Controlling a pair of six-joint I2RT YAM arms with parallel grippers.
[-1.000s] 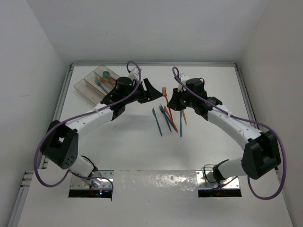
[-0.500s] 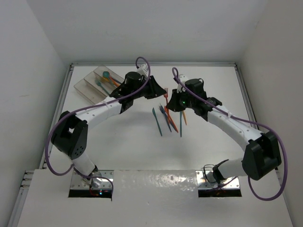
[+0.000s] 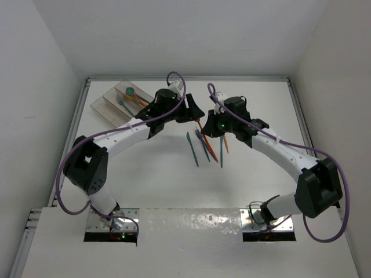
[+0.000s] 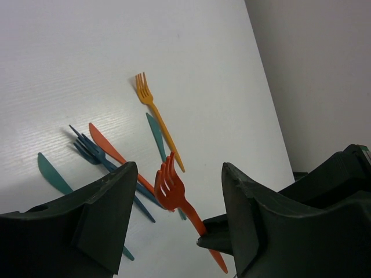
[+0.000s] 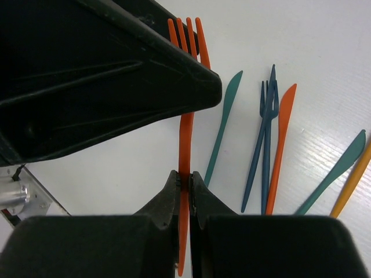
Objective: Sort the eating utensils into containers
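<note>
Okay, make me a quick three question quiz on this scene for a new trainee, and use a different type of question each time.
1. True or false: the right hand is shut on the handle of the red fork.
2. Pick one. The left hand is:
A) open, with a finger on either side of the red fork's tines
B) clamped on a teal knife
C) out of every view
3. Fill in the blank: the two forks lying beside the orange knife are ___ in colour.

Key: 1 true; 2 A; 3 blue.
</note>
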